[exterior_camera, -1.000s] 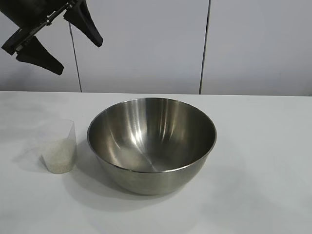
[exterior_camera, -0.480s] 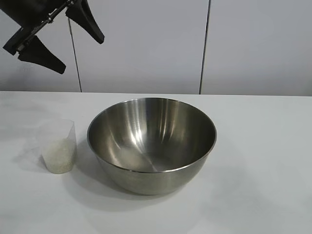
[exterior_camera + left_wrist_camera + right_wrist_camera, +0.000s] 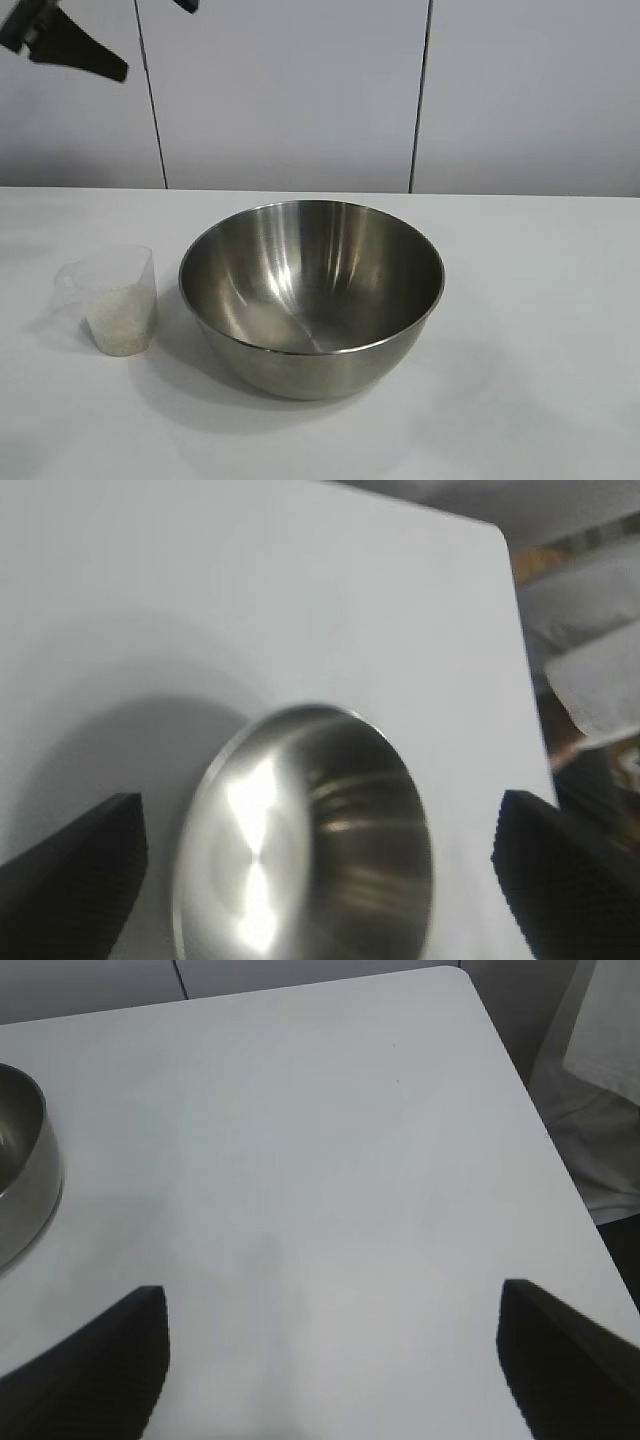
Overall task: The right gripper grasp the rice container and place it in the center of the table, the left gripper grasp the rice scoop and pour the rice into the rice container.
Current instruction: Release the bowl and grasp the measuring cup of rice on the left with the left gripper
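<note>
A steel bowl [image 3: 311, 295] sits at the middle of the white tabletop [image 3: 540, 330], its polished inside bright with reflections; no grains can be made out in it. Just beside it, on the side of the left arm, a small clear scoop [image 3: 115, 298] stands upright on the tabletop, apart from the bowl, with a pale heap of rice [image 3: 120, 322] filling its lower part.

The left claw [image 3: 110, 35] hangs high over that end of the tabletop, at the upper corner of the exterior view, well above the scoop; one black finger shows whole there and only the tip of the other. Its own wrist camera looks down on the bowl [image 3: 305, 845] between two widely spread fingers [image 3: 75, 875], and nothing lies between them.

The right claw [image 3: 335, 1360] does not appear in the exterior view. Its wrist camera shows both fingers [image 3: 95, 1360] set wide apart over bare tabletop [image 3: 330, 1140], gripping nothing, with the rim of the bowl [image 3: 25, 1165] at the edge of the picture and well clear of the fingers.
</note>
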`<control>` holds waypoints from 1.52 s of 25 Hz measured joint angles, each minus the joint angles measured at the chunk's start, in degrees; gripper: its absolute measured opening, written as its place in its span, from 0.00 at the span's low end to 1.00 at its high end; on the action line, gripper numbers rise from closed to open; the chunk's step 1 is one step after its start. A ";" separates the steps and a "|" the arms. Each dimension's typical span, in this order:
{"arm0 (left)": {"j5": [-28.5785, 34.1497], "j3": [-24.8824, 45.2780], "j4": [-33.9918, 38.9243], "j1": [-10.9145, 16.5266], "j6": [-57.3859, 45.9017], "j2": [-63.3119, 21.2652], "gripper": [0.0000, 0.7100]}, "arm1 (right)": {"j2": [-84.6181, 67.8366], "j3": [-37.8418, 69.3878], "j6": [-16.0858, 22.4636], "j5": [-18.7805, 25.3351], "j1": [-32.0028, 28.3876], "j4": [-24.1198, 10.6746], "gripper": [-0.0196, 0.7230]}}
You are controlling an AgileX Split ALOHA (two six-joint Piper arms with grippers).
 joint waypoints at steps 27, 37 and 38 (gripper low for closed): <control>-109.56 76.54 17.40 -12.55 -3.01 0.25 0.93 | 0.00 0.00 0.00 -0.11 0.00 0.00 0.85; -110.31 75.49 17.95 -12.41 -7.45 13.18 0.93 | 0.00 0.00 0.00 -0.11 0.00 0.00 0.85; -110.40 75.06 18.02 -12.41 -7.50 14.30 0.93 | 0.00 0.00 0.00 -0.11 0.00 0.00 0.85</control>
